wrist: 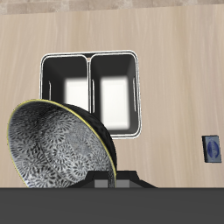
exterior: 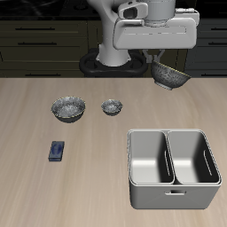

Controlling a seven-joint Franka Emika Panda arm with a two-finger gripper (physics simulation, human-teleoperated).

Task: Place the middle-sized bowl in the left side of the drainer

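My gripper (exterior: 161, 64) is shut on the rim of the middle-sized bowl (exterior: 169, 76), a silvery speckled bowl with a dark outside. It holds the bowl tilted in the air above the back of the table. In the wrist view the bowl (wrist: 58, 150) fills the near field by the gripper (wrist: 114, 183), with its speckled inside showing. The drainer (exterior: 174, 196), a light-grey two-compartment tub, stands near the table's front edge, below and forward of the held bowl. Both compartments show empty in the wrist view (wrist: 90, 56).
A wider grey bowl (exterior: 67, 109) and the smallest grey bowl (exterior: 111, 107) sit on the table mid-depth, away from the drainer. A small blue flat object (exterior: 57, 151) lies nearer the front; it also shows in the wrist view (wrist: 211, 148).
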